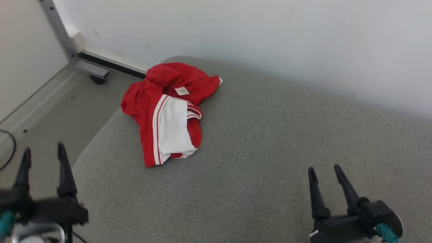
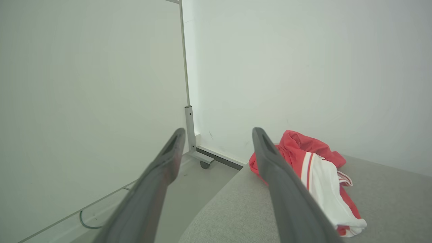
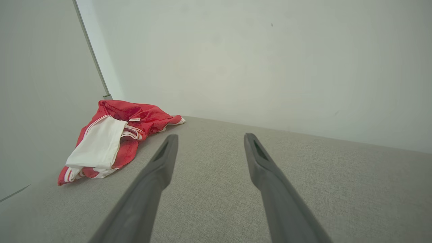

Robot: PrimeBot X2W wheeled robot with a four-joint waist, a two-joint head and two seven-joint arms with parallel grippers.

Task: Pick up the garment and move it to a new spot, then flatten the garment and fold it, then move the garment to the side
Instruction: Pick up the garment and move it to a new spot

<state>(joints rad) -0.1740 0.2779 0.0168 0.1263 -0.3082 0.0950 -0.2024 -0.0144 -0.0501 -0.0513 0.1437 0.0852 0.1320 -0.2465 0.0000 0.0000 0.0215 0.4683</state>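
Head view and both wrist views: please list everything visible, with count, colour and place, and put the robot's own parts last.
garment: one, red with white panel and stripes, crumpled at the far left of the cushioned surface, near the wall
tag: one, white, on the garment's upper part
cushioned surface: one, grey fabric, across the middle and right
wall: one, white, behind the surface
frame leg: one, grey metal, upper left, running down to the floor
caster: one, dark, under the frame's foot
cable: one, dark, on the floor at far left
floor: one, grey-beige, left of the surface
left gripper: one, dark, lower left, open, empty
right gripper: one, dark, lower right, open, empty
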